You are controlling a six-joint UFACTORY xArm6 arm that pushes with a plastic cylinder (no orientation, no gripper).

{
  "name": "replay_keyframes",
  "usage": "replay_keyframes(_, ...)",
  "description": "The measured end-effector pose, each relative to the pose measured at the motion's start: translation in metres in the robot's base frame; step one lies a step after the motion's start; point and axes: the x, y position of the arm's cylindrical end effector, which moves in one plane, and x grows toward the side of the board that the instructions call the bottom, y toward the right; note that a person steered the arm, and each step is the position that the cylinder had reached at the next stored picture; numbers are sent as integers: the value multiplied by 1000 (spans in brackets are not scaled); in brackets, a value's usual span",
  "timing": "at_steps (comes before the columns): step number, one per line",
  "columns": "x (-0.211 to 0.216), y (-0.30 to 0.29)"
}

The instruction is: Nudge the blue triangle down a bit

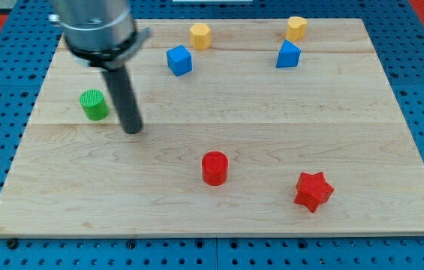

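Observation:
The blue triangle lies near the view's top right, just below a yellow block. My tip moves over the board at the view's left, far from the blue triangle, just right of a green cylinder. A blue cube sits at the top middle, up and to the right of the tip.
A yellow hexagonal block sits at the top next to the blue cube. A red cylinder and a red star lie toward the view's bottom. The wooden board lies on a blue pegboard.

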Motion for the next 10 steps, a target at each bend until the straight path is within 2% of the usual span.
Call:
replay_keyframes(1, -2, 57)
replay_keyframes(4, -33, 81)
replay_keyframes(7, -146, 133)
replay_keyframes(8, -201, 197)
replay_keyframes(9, -180, 216)
replay_keyframes(10, -132, 205)
